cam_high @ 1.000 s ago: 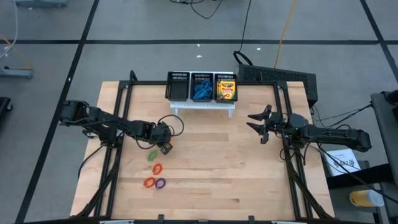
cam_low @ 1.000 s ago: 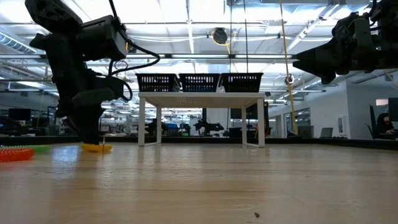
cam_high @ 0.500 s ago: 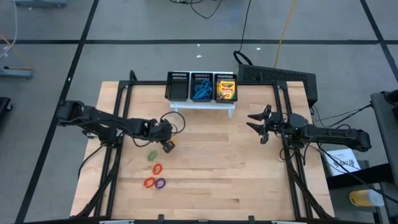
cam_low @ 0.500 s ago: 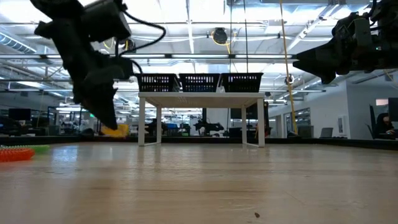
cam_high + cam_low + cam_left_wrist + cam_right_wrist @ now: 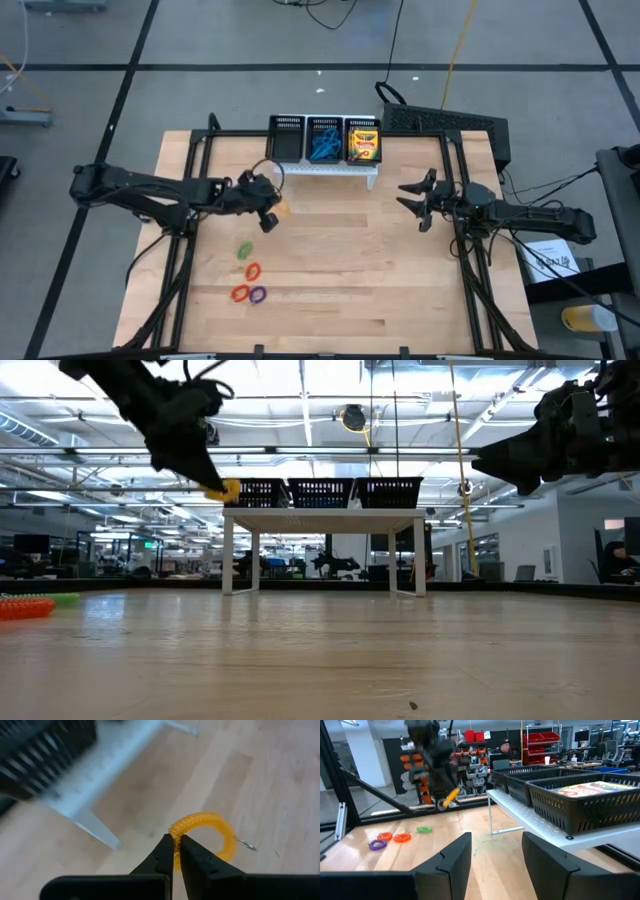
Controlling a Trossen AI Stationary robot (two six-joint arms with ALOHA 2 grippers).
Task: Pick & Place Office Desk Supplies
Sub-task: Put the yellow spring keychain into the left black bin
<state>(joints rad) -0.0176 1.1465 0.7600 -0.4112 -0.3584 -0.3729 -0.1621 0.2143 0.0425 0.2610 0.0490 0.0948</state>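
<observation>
High view: left gripper [image 5: 272,213] raised over the wooden table [image 5: 350,290], near the left end of the white shelf [image 5: 328,170], clenched on a small orange-yellow loop [image 5: 280,209]. Right gripper [image 5: 413,200] waiting over the right half of the table, fingers apart, nothing between them. On the shelf, black mesh organiser [image 5: 285,140] with 3 compartments: left one with nothing seen inside, middle one with blue loops [image 5: 323,147], right one with crayon boxes [image 5: 364,143]. On the table in front of the left arm, green loop [image 5: 244,249], orange loop [image 5: 252,270], red loop [image 5: 239,293] and purple loop [image 5: 258,295], close together. Low view: left gripper [image 5: 215,488] up at the height of the organiser [image 5: 320,492], yellow loop [image 5: 227,489] at its tip; right gripper [image 5: 482,458] high at the right. Left wrist view: 2 dark fingers [image 5: 162,855] pressed together on the rim of the loop [image 5: 207,832], the loop hanging free above the wood. Right wrist view: own fingers [image 5: 447,857] spread wide, holding nothing; farther off, the left gripper [image 5: 445,800] with the loop [image 5: 451,796], and 4 loops [image 5: 402,837] lying on the table.
</observation>
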